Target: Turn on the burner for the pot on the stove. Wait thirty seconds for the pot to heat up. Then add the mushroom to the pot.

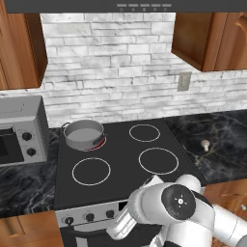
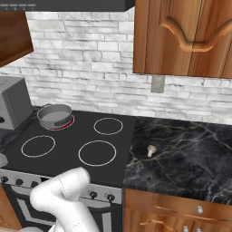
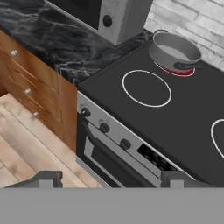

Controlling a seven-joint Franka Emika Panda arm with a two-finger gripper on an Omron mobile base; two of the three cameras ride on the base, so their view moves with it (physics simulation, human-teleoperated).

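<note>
The small grey steel pot (image 1: 84, 133) (image 2: 55, 115) (image 3: 174, 50) stands on the back left burner (image 1: 100, 143) (image 2: 67, 123) (image 3: 177, 71), whose rim glows red beside the pot's base. The stove (image 1: 120, 166) (image 2: 68, 136) (image 3: 183, 113) is black glass with a silver front panel and black knobs (image 3: 104, 127). On the dark counter to the stove's right lies the pale mushroom (image 1: 205, 144) (image 2: 151, 149). My gripper (image 3: 110, 181) hangs low in front of the stove's front panel, open, its fingertips (image 3: 43, 178) far apart with nothing between them.
A grey box oven (image 1: 19, 130) (image 2: 13, 102) (image 3: 109, 15) sits on the counter left of the stove. Wooden drawers (image 3: 35, 83) and a wood floor (image 3: 26, 148) lie below left. Wall cabinets (image 1: 207, 34) hang above. My white arm (image 1: 173, 207) (image 2: 63, 199) fills the front.
</note>
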